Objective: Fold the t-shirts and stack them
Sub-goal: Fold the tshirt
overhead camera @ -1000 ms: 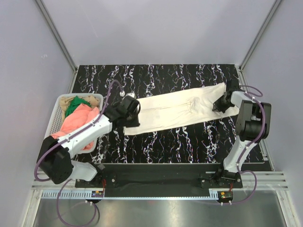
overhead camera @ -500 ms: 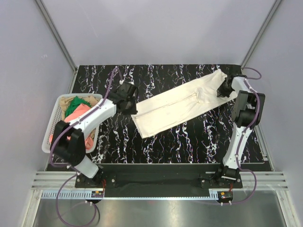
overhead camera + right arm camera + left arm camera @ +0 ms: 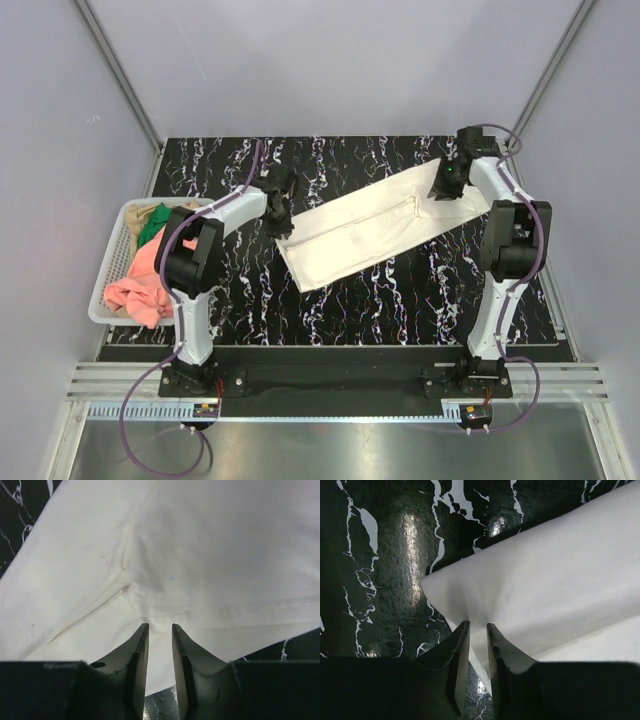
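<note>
My left gripper (image 3: 477, 630) is slightly open over the left end of the cream shirt (image 3: 365, 228), and my right gripper (image 3: 159, 630) is opening above it, inward of its far-right end. The shirt stretches diagonally across the table (image 3: 400, 300). Neither gripper has a bite on the cloth now; once they do, an uneven pull could slip a corner free and skew the fold.

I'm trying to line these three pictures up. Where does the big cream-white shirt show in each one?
Top external: the cream-white t-shirt stretches as a slanted strip across the middle of the picture.
Left wrist: it fills the upper right, one corner lying free beyond the slightly open left end effector.
Right wrist: it fills nearly the whole picture, lying beneath the parted fingers of the right end effector.
Shared landmark: the black marbled tabletop with white veins.
</note>
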